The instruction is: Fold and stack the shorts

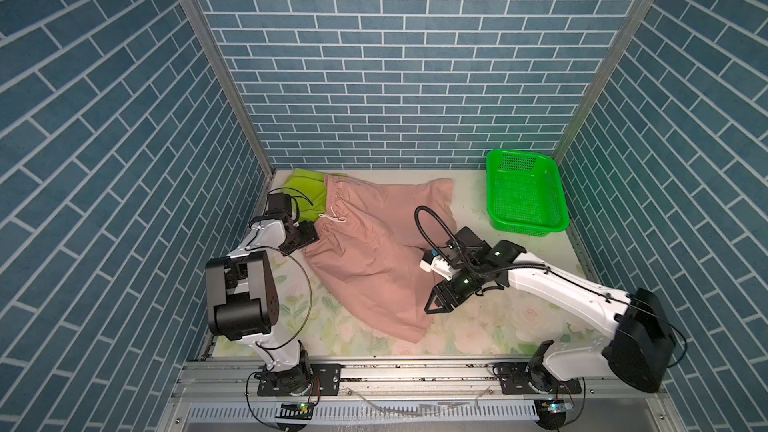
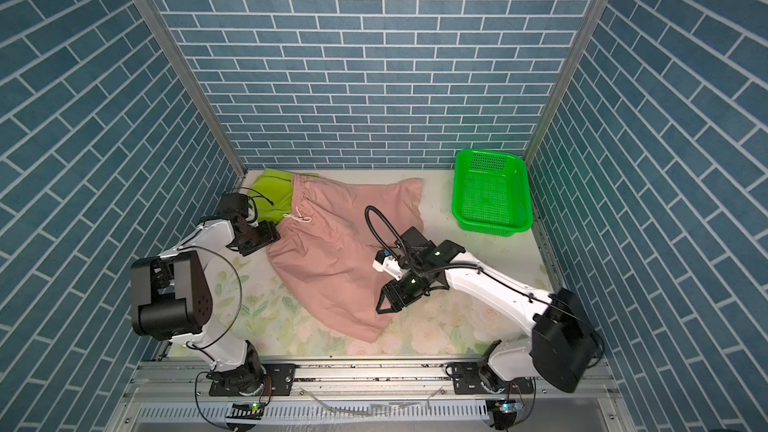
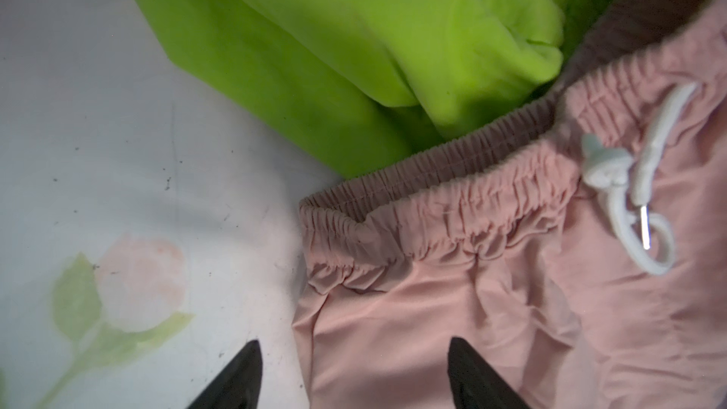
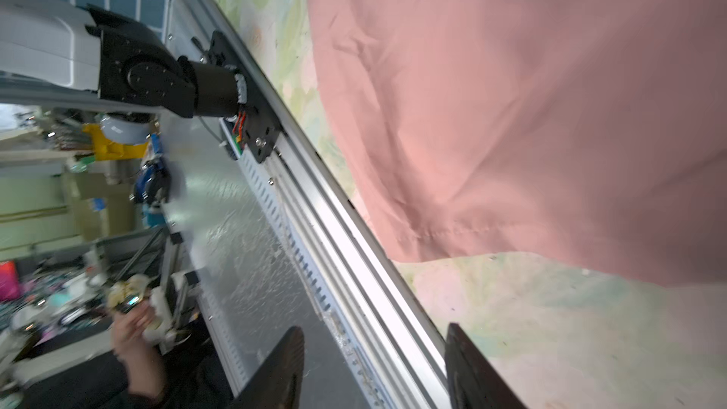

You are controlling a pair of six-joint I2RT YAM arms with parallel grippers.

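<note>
Hiding part of lime-green shorts (image 1: 307, 191): pink shorts (image 1: 374, 243) | left gripper (image 3: 354, 342) spread wide, empty | right gripper (image 4: 375, 326) spread wide, empty

No legible text, label, brand or number in any view; pink shorts (image 1: 365, 251), basket (image 1: 525, 230) show none.

Lab test cell: brick-print walls (image 1: 399, 56), aluminium rail (image 1: 415, 374).

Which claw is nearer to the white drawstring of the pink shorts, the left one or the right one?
Left. The left claw hovers at the waistband corner near the drawstring; the right claw is by the leg hem.
</note>
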